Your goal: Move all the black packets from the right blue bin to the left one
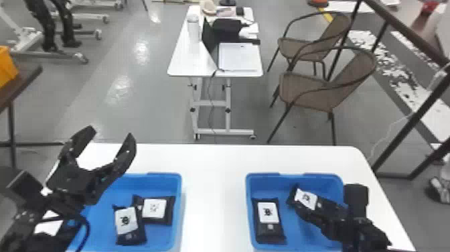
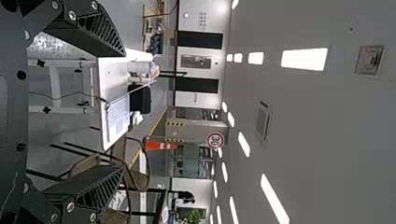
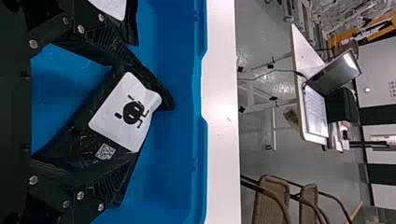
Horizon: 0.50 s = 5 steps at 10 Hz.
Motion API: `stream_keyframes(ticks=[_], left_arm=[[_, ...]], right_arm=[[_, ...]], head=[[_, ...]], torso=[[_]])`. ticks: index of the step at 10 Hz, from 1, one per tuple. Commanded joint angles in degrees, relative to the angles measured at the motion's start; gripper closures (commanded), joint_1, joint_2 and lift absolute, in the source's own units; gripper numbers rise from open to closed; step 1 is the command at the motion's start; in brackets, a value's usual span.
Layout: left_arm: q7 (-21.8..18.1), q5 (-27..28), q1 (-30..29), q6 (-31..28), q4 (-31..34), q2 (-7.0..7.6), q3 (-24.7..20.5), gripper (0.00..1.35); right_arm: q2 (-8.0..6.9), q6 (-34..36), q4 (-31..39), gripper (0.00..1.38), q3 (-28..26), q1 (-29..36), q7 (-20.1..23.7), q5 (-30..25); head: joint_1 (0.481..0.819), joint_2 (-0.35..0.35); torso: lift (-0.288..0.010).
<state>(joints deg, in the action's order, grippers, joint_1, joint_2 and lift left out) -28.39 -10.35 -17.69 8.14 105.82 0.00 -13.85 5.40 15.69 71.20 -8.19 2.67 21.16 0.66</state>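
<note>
In the head view, the right gripper [image 1: 316,210] is low in the right blue bin [image 1: 249,187], around a black packet [image 1: 306,199] with a white label. The right wrist view has the right gripper [image 3: 123,114] open, its fingers wide apart with the tilted packet [image 3: 123,112] between them. Another black packet [image 1: 268,219] lies at that bin's left side. Two packets, one [image 1: 129,225] beside the other [image 1: 157,209], lie in the left blue bin [image 1: 179,201]. Above that bin's left part is the left gripper [image 1: 108,145], open and holding nothing; the left wrist view has this gripper [image 2: 123,112] too.
Both bins stand on a white table [image 1: 214,201], with a strip of tabletop between them. Beyond it are a smaller white table [image 1: 180,63] with a laptop and papers, and wicker chairs [image 1: 311,90]. A dark frame [image 1: 415,117] rises at the right.
</note>
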Motion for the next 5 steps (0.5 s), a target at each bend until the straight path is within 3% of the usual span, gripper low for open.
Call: stream_keyframes(ticks=[1, 5], left_arm=[[0.0, -0.1, -0.1, 0.0, 0.0, -0.15, 0.0, 0.18], [0.0, -0.5, 0.0, -0.2, -0.1, -0.15, 0.0, 0.18]], right_arm=[[-0.74, 0.7, -0.1, 0.30, -0.1, 0.0, -0.7, -1.9], [-0.39, 1.6, -3.2, 0.30, -0.2, -2.1, -1.5, -5.2]], head=[[0.695, -0.013], [0.695, -0.016]], torso=[[0.000], [0.000]])
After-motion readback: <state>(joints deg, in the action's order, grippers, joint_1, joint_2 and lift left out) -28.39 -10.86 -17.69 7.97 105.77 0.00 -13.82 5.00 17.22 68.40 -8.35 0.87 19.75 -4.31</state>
